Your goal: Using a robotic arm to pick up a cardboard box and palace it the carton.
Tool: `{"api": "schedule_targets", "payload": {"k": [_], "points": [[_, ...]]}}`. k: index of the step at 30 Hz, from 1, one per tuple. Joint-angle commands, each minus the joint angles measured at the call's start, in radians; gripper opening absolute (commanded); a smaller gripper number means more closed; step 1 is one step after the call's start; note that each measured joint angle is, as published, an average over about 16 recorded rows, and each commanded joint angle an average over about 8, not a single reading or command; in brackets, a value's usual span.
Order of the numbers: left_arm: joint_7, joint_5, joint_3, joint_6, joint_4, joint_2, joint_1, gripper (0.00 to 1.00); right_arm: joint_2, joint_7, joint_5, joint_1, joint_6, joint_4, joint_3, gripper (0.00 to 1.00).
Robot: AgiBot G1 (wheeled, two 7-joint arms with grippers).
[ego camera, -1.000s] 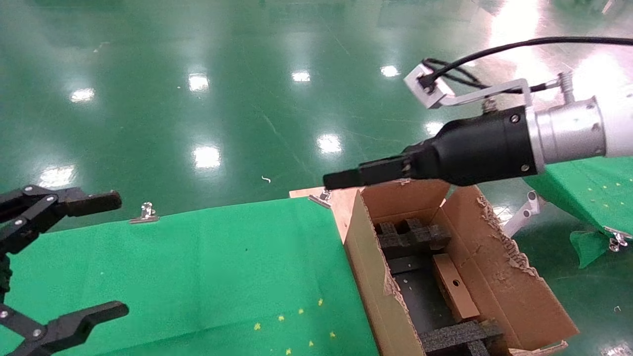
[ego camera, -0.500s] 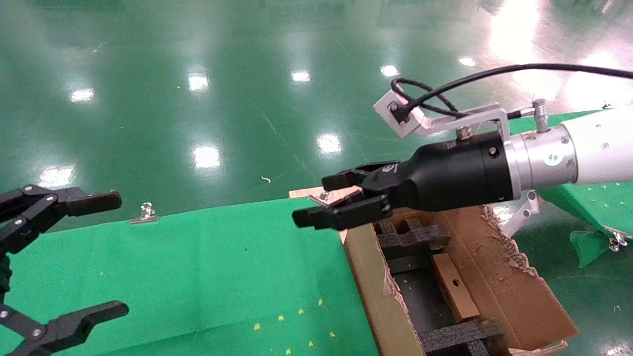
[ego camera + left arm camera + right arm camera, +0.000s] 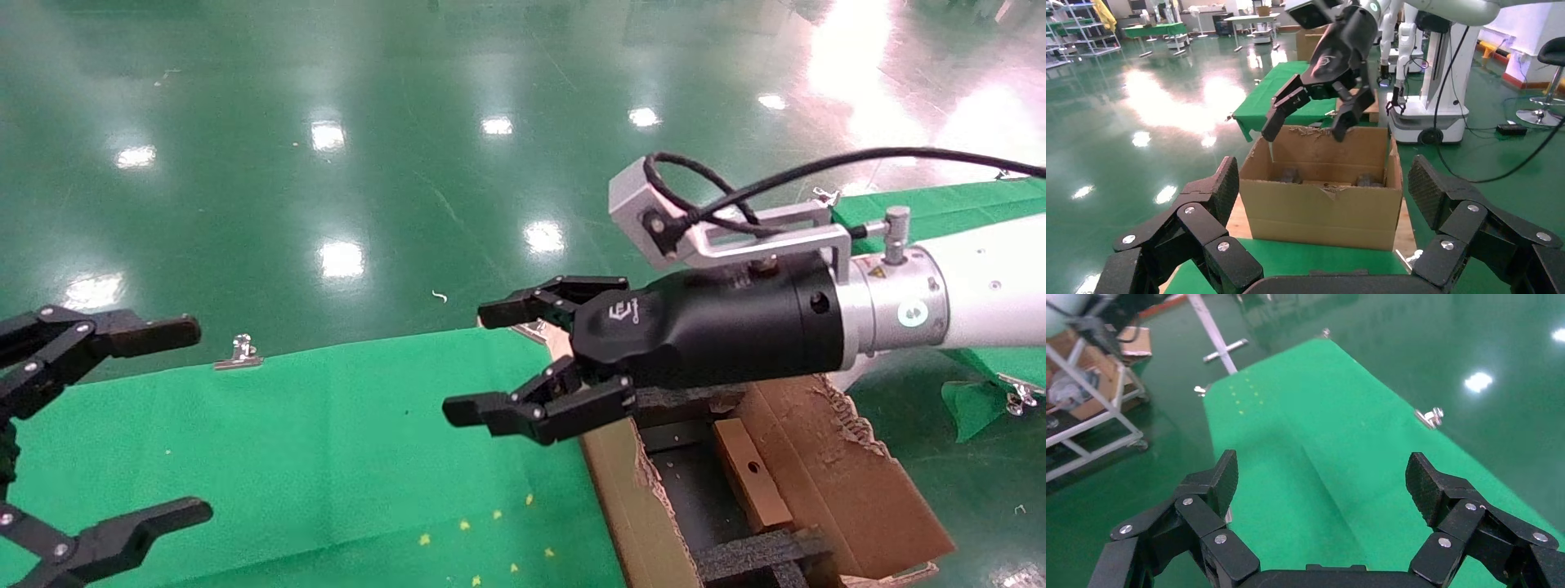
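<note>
Left hand point(image 3: 98, 425): parked at your far left, over the near corner of the green table point(image 3: 327, 441). Fingers spread wide, nothing between them. Through its own wrist camera the two black fingers point(image 3: 1199, 214) frame the carton point(image 3: 1321, 202) from the side, well clear of it.

A small metal clip point(image 3: 241, 351) sits on the table's far edge, beyond the left hand and well short of the right one.

Right hand point(image 3: 523, 355): reaches in from your right on the white and silver arm point(image 3: 964, 294), hovering above the table's end, just beside the carton's point(image 3: 817, 457) far corner. Fingers wide apart, empty. Grey camera block point(image 3: 645, 208) with black cable rides on top of the wrist. From the left wrist camera you see this hand point(image 3: 1309, 119) hanging above the carton's open top, fingers pointing downward, not touching the cardboard. Its own wrist camera looks along the green cloth point(image 3: 1321, 447), with both fingers point(image 3: 1211, 484) splayed at the frame's sides.

Small box point(image 3: 748, 474): lies inside the carton, behind and below the right hand, toward the wrist side. Round hole faces up. It rests against the carton's right inner wall, between black foam dividers point(image 3: 760, 555). Neither hand touches it.

Carton flaps ragged along the right edge.
</note>
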Motion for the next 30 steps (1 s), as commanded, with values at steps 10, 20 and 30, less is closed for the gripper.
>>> {"api": "schedule_targets", "payload": {"k": [10, 20, 30], "points": [[0.0, 0.0, 0.0, 0.0, 0.0, 0.0, 0.0, 1.0, -0.025, -0.191, 0.061, -0.175, -0.055, 0.025, 0.204, 1.0], [0.0, 0.0, 0.001, 0.0, 0.0, 0.0, 0.0, 1.0, -0.046, -0.36, 0.115, -0.33, -0.105, 0.048, 0.385, 1.0], [0.0, 0.0, 0.0, -0.001, 0.0, 0.0, 0.0, 1.0, -0.057, -0.423, 0.142, -0.398, -0.127, 0.057, 0.465, 1.0]]}}
